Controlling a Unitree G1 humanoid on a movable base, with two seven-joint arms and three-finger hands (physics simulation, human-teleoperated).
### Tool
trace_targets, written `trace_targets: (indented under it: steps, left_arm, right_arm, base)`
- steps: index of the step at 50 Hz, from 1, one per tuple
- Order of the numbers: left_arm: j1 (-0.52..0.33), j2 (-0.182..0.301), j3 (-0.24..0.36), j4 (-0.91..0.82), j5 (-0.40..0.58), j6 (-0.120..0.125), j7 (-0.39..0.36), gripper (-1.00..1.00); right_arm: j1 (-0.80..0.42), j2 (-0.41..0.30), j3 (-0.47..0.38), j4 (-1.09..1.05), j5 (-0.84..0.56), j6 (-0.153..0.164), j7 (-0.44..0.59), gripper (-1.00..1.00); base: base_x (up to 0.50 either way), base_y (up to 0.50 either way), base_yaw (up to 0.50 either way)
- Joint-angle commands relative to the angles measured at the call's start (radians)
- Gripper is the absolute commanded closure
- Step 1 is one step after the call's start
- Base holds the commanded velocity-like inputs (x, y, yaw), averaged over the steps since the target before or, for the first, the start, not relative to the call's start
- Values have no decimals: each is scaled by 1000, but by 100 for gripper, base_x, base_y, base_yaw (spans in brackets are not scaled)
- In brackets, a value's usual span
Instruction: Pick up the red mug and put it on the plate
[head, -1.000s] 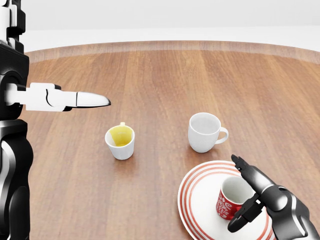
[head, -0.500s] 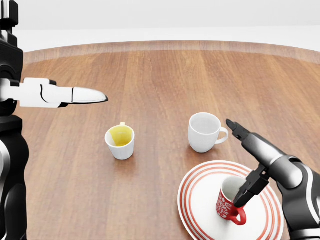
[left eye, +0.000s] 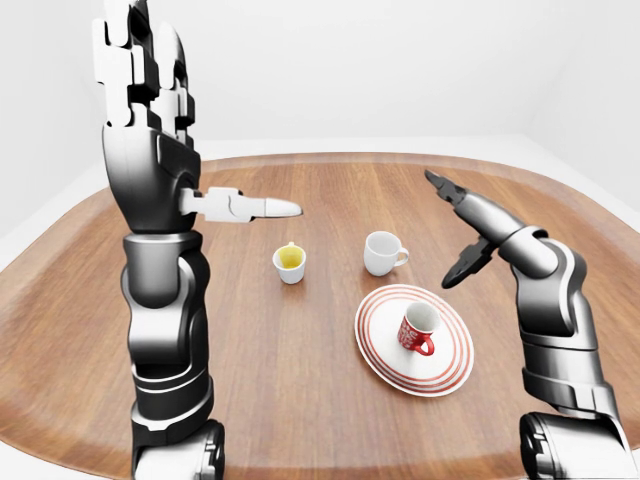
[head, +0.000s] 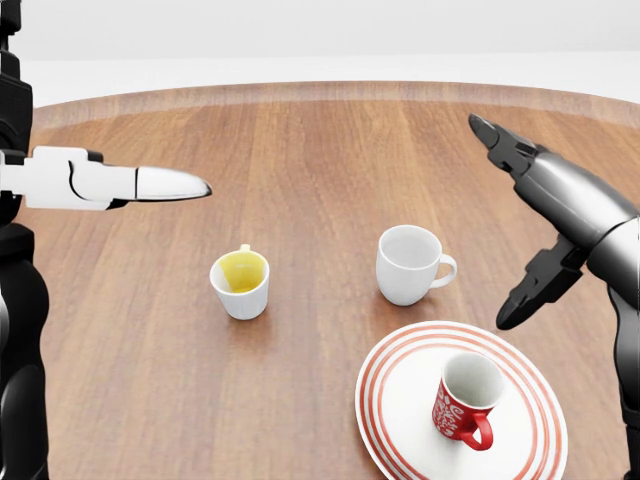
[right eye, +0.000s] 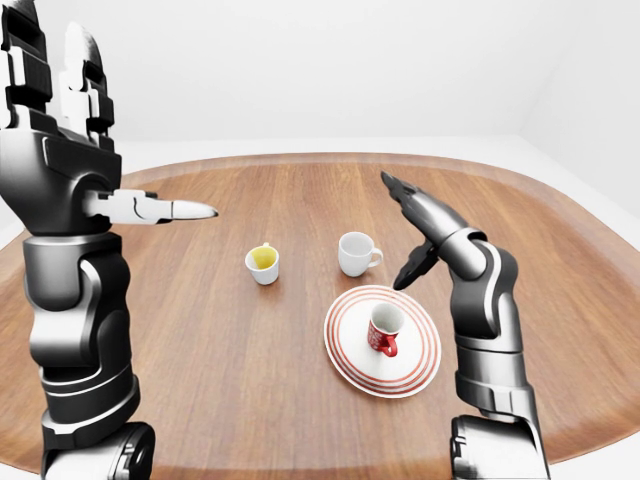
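Red mug (head: 466, 398) standing upright on the plate (head: 403, 410), free of both hands.
Right hand (head: 535, 225) is hanging open above the table (head: 320, 150), fingers spread, at about one o'clock from the mug and clear of it. Left hand (left eye: 150, 80) is raised open at the left, one finger pointing sideways. White mug (head: 409, 264) is sitting at eleven o'clock from the plate, yellow-lined cup (head: 241, 283) at nine o'clock of that.

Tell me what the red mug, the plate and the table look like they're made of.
Red mug: looks like glazed ceramic, red patterned outside, white inside. Plate: same ceramic look, white with red concentric rings at the rim. Table: wood, brown plank grain, satin sheen. All simulator renders, so only appearance.
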Motion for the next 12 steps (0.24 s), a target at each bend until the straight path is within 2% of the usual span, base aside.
trace_targets:
  steps: [1, 12]
  left_arm:
    - [-13, 7, 6, -19, -5, 0, 1, -100]
    - [-16, 6, 3, -19, -5, 0, 3, -100]
  right_arm:
    - [-86, -59, -32, -154, 19, 0, 0, -100]
    - [-145, -108, -46, -234, 54, 0, 0, -100]
  base:
    - [0, 0, 0]
    - [0, 0, 0]
